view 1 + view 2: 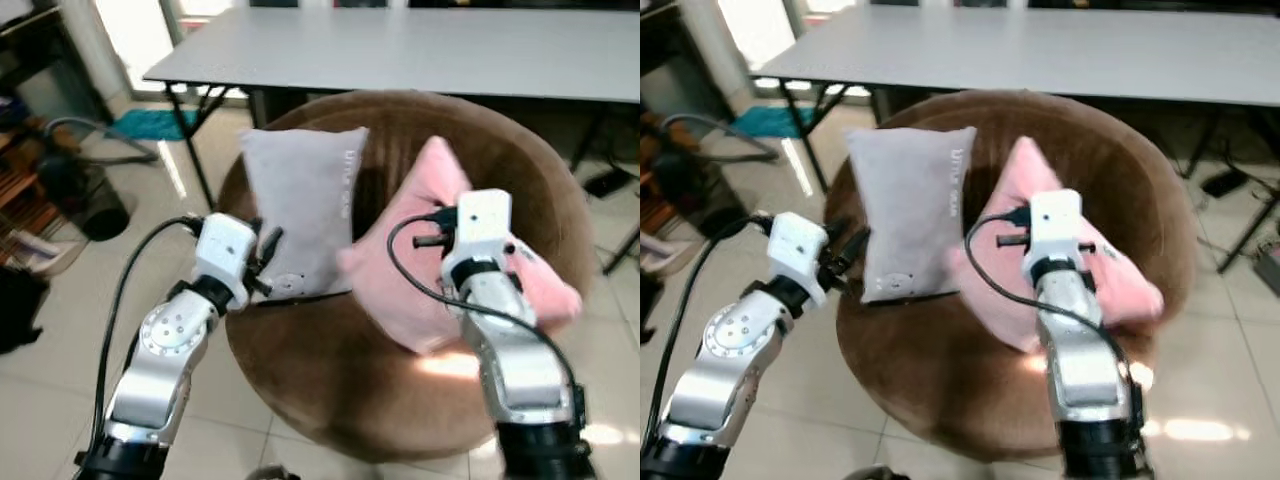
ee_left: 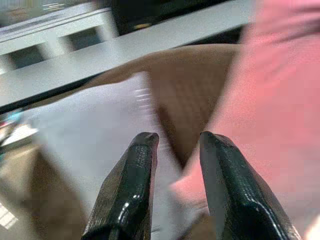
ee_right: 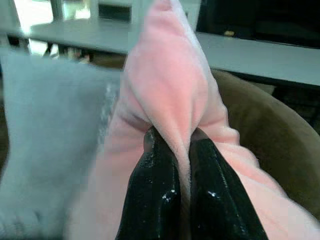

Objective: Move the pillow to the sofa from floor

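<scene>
A pink pillow [image 1: 400, 290] is held up over the round brown sofa [image 1: 340, 400], its top corner pinched in my right gripper [image 3: 172, 137], which is shut on it. The pink pillow hangs tilted in front of the sofa's back. A grey pillow [image 1: 300, 200] stands upright on the sofa seat to the left, leaning on the backrest. My left gripper [image 1: 268, 262] sits at the grey pillow's lower left edge. Its two fingers [image 2: 135, 185] are a little apart, open, with nothing gripped between them.
A long grey table [image 1: 400, 50] stands right behind the sofa, its black legs at both sides. On the left are a dark vacuum with its hose [image 1: 70, 180], a teal mat [image 1: 150, 122] and shelving. Pale tiled floor [image 1: 60, 380] surrounds the sofa.
</scene>
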Tool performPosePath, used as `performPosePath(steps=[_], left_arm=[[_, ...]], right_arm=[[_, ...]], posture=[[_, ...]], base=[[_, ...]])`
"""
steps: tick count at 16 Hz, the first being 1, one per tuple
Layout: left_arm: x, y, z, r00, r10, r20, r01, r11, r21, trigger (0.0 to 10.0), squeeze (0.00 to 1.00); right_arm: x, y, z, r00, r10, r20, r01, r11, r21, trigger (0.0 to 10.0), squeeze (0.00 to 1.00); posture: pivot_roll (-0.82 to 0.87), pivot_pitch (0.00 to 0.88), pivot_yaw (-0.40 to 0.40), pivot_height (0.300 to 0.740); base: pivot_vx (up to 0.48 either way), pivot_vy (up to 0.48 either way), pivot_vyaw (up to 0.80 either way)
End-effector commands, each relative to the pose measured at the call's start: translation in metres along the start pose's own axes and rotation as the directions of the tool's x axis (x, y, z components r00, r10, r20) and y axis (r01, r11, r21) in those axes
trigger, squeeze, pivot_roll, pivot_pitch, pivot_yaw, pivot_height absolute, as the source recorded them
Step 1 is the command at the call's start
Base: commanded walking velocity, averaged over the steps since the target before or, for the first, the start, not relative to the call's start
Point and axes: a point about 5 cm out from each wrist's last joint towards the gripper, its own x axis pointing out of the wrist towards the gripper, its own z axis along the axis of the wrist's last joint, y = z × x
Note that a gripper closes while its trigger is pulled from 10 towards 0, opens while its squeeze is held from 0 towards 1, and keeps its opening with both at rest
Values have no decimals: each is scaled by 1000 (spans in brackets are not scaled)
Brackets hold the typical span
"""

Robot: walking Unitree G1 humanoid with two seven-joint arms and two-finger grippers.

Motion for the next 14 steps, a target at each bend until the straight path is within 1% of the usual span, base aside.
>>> performPosePath(steps=[1, 2, 3, 4, 5, 7, 8, 9, 11, 12, 13, 14], left_arm=[[-6, -1, -4, 999, -33, -19, 33, 999, 16, 10000, 0], [-9, -3, -5, 996, -87, -36, 88, 996, 21, 10000, 0], [-13, -5, -7, 988, -144, -60, 146, 989, 29, 10000, 0], [-17, -4, -8, 979, -188, -77, 191, 981, 25, 10000, 0], [-21, -3, -9, 974, -210, -90, 213, 977, 30, 10000, 0], [-30, 1, -10, 968, -222, -118, 228, 973, 46, 10000, 0], [-35, 2, -10, 966, -224, -127, 231, 972, 47, 10000, 0], [-42, 2, -10, 964, -228, -139, 235, 971, 40, 10000, 0], [-56, 1, -8, 958, -237, -161, 246, 969, 36, 10000, 0], [-63, 2, -3, 955, -245, -167, 254, 966, 37, 10000, 0], [-66, 4, 0, 955, -246, -167, 255, 966, 34, 10000, 0], [-68, 5, 2, 955, -244, -168, 253, 967, 35, 10000, 0]], right_arm=[[3, 8, 5, 998, 61, 29, -62, 998, 5, 10000, 0], [7, 9, 2, 996, 84, 26, -83, 996, -42, 10000, 0], [13, 10, -5, 994, 107, -4, -106, 989, -98, 10000, 0], [24, 9, -12, 990, 130, -47, -136, 980, -145, 10000, 0], [32, 7, -13, 987, 146, -70, -156, 975, -159, 10000, 0], [46, 3, -9, 982, 171, -82, -183, 966, -184, 10000, 0], [52, 5, -7, 981, 179, -78, -191, 961, -198, 10000, 0], [64, 9, -2, 978, 194, -71, -205, 955, -213, 10000, 0], [80, 19, 1, 978, 199, -70, -210, 942, -263, 10000, 0], [90, 22, 5, 985, 155, -77, -171, 936, -309, 10000, 0], [99, 24, 13, 991, 112, -70, -129, 929, -347, 10000, 0], [101, 25, 15, 993, 101, -64, -118, 929, -352, 10000, 0]], posture=[[-27, 56, 33, 740], [-23, 68, 37, 740], [-19, 76, 43, 740], [-14, 89, 41, 740], [-6, 105, 39, 740], [9, 138, 32, 740], [21, 165, 25, 740], [27, 174, 22, 740], [65, 206, 11, 740], [87, 235, 7, 740], [98, 247, 5, 740], [102, 253, 5, 740]], base=[[0, 0, 0], [0, 0, 0], [0, 0, 0], [0, 0, 0], [0, 0, 0], [0, 0, 0], [0, 0, 0], [0, 0, 0], [0, 0, 0], [0, 0, 0], [0, 0, 0], [0, 0, 0]])
